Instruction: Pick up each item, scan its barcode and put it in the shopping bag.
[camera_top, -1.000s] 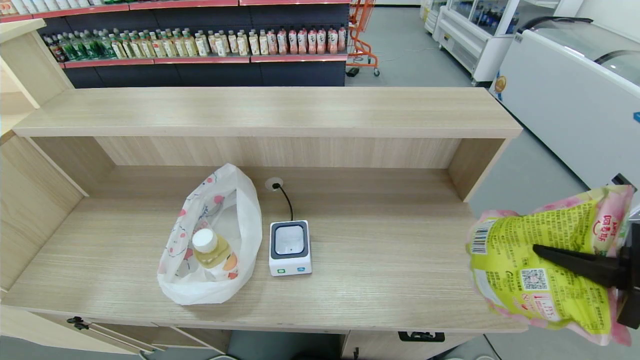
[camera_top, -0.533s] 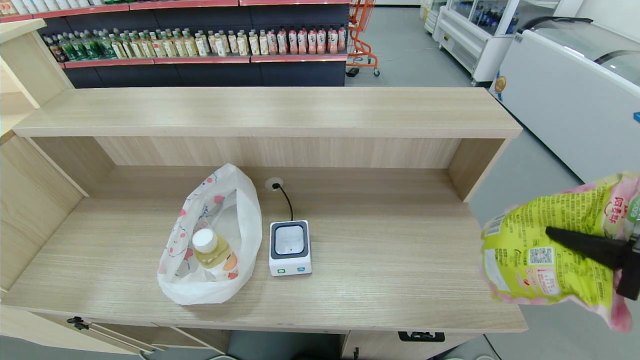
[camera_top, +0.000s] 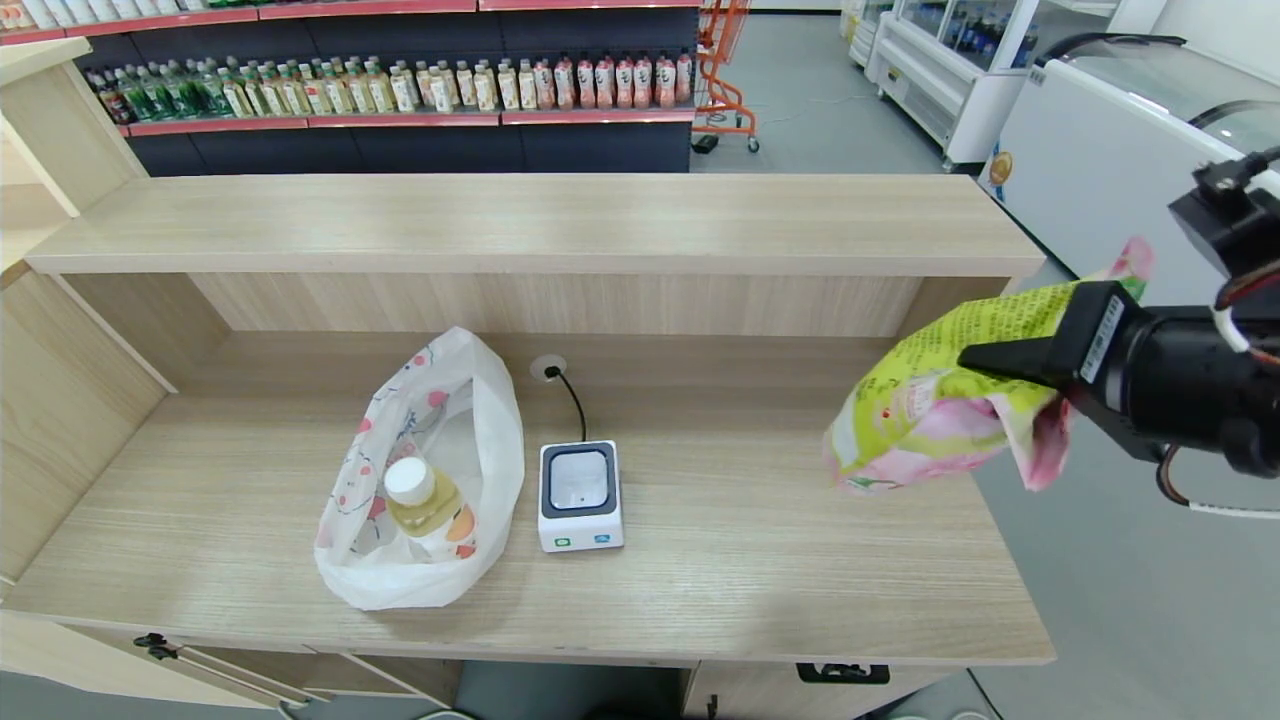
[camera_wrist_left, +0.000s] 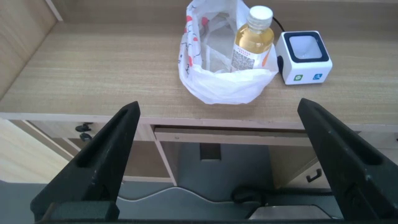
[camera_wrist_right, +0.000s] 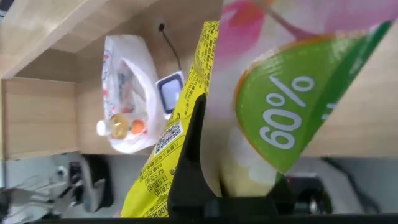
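raised from lower right to middle right, right gripper (camera_top: 985, 365) pinches snack pouch (camera_top: 900, 425); sagging, its barcode may miss scanner (camera_top: 580, 495).

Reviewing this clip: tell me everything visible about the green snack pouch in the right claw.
The pouch is a soft, crinkled packet that looks like glossy plastic film, lime green with pink patches and dense small print, including a square code. The right claw is shut on it, pinching one end, so it hangs tilted in the air over the right end of the counter, right of the scanner, touching nothing else.
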